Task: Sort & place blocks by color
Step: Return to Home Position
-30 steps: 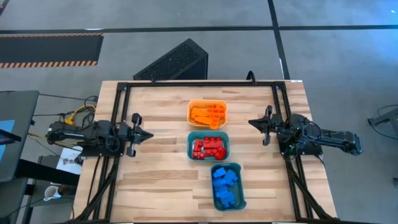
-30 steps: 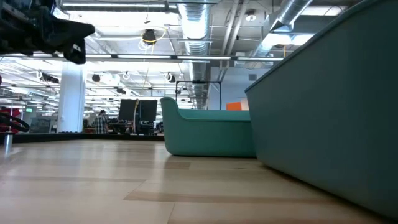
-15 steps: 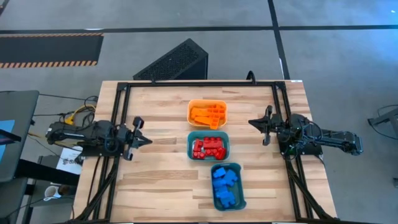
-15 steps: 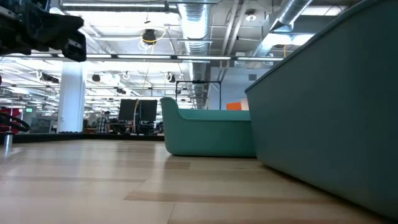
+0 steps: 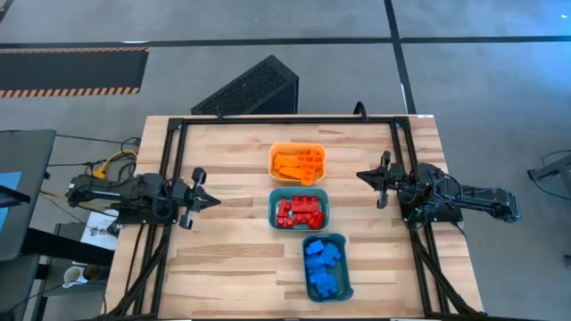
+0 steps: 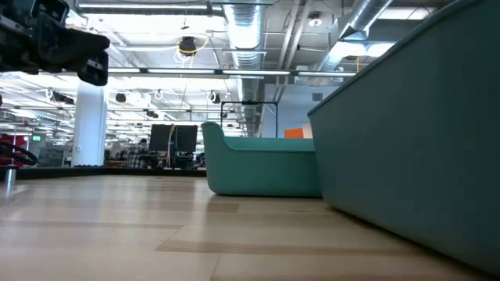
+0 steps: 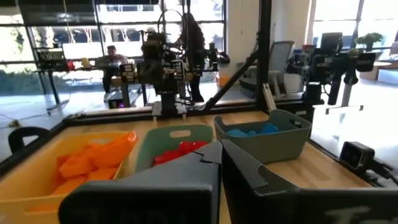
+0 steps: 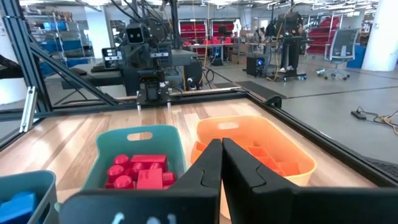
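Note:
Down the table's middle stand three bins in a row. The orange bin (image 5: 298,163), farthest, holds orange blocks (image 5: 294,165). The middle teal bin (image 5: 300,209) holds red blocks (image 5: 298,211). The near teal bin (image 5: 326,267) holds blue blocks (image 5: 321,266). My left gripper (image 5: 214,200) hovers shut at the table's left side, pointing at the bins. My right gripper (image 5: 359,175) hovers shut at the right side, also pointing at them. Neither holds anything. The left wrist view shows all three bins beyond the shut fingers (image 7: 219,149); the right wrist view shows them past its fingers (image 8: 221,149).
A black frame (image 5: 285,119) runs round the table's far, left and right edges. Bare wood lies between each gripper and the bins. In the low view the near teal bin's wall (image 6: 406,140) fills the right side and the middle teal bin (image 6: 262,168) stands behind it.
My left gripper has shifted slightly toward the table's near edge and sunk a little, staying shut. The right arm and the bins have kept still.

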You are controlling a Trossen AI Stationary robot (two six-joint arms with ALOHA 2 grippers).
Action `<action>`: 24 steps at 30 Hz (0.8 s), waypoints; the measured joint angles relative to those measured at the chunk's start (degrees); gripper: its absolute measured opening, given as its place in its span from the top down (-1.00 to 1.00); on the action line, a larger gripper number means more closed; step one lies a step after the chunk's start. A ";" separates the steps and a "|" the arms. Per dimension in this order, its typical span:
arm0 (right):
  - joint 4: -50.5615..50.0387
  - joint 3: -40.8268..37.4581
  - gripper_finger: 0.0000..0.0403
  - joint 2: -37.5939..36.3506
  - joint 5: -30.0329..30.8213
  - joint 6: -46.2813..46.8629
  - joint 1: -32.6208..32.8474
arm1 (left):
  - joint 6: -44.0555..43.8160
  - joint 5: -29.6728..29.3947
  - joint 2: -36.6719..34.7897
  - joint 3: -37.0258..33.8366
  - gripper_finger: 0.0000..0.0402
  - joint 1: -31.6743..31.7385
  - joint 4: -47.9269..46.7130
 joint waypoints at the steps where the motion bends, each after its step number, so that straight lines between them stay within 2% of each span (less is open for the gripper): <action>1: 0.00 0.00 0.86 0.00 0.00 0.00 0.00 | -0.49 0.00 0.00 0.00 1.00 0.00 -0.01; 7: 0.00 0.00 0.86 0.00 0.00 0.02 0.00 | -5.55 -3.62 0.64 -0.04 1.00 0.00 -0.78; 24: 0.00 0.00 0.86 0.00 0.00 0.00 0.00 | -5.71 -3.64 0.89 -0.11 1.00 0.00 -0.72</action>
